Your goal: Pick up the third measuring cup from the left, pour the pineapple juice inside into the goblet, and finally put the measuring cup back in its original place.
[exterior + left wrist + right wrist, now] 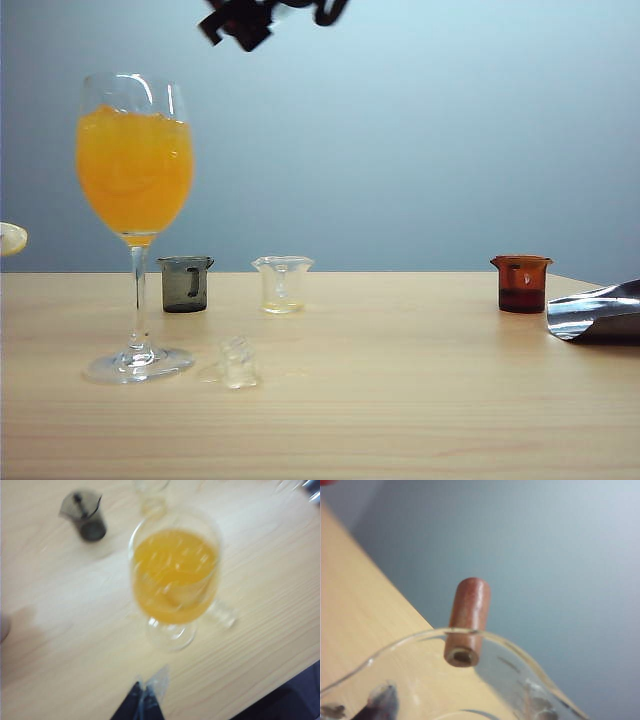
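Note:
The third measuring cup [395, 649] fills the right wrist view, tilted in the air above the table edge. It shows a clear rim and a reddish-brown peg [467, 620]. My right gripper [460, 712] is shut on it, and its dark fingers [380, 705] show through the clear wall. No pineapple juice shows in the part of the cup I see. The goblet [135, 170] stands at the left, holding orange liquid. In the left wrist view my left gripper [145, 700] hangs shut and empty above the table, short of the goblet [175, 575].
A smoky grey cup [186, 284] and a clear flared cup [282, 284] stand behind the goblet, and a red-brown cup [521, 283] stands at the right. A small clear object [238, 361] lies by the goblet's foot. A shiny silver object [600, 314] lies at the right edge. Black arm parts [250, 20] hang at the top.

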Motion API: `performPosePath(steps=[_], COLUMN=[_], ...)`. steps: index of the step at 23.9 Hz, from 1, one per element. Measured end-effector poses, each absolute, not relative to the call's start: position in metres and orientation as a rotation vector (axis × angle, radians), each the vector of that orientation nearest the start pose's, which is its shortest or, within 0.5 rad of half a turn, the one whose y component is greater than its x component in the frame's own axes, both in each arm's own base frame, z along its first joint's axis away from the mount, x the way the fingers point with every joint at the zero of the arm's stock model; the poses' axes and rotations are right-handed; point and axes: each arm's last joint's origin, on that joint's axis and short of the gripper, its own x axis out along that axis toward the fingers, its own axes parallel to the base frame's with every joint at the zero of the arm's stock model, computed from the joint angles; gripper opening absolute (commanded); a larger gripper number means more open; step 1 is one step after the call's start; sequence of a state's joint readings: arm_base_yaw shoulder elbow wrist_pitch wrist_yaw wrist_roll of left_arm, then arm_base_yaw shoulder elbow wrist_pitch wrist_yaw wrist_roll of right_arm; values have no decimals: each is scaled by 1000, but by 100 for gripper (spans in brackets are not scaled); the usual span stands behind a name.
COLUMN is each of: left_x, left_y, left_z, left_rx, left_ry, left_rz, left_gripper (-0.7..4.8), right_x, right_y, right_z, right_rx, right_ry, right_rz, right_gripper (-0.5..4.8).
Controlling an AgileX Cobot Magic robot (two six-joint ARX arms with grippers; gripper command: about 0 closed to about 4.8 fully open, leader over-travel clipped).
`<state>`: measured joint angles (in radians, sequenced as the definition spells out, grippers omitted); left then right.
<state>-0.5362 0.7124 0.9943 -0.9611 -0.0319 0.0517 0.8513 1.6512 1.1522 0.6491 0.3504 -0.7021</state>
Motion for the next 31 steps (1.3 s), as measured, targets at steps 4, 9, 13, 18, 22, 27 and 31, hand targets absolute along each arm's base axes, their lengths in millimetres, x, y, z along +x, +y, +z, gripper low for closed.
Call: performPosePath(steps=[4, 9, 13, 18, 22, 27, 31], left_x=[102, 102, 105, 123, 139, 147, 148], left_y=[-62, -66, -76, -103, -119, -124, -124], left_z=[348, 352, 359, 367, 366, 364, 365], left_rx=[199, 181, 185, 203, 215, 223, 222], left_ry=[567, 517, 480, 475, 504, 505, 491], left_rz=[-566, -617, -671, -744, -755, -724, -709], left_gripper=[-5, -5, -5, -5, -5, -5, -5], right_x=[276, 290, 303, 322, 336, 356, 377], right_y=[248, 216, 194, 186, 186, 190, 194], right_z=[287, 251, 227, 195, 160, 134, 117], right_rx=[-306, -129, -38, -23, -14, -13, -19], right_ry=[-127, 9, 80, 137, 143, 151, 168], right_rz=[307, 231, 159, 160, 165, 151, 140], right_gripper=[94, 94, 94, 94, 94, 94, 94])
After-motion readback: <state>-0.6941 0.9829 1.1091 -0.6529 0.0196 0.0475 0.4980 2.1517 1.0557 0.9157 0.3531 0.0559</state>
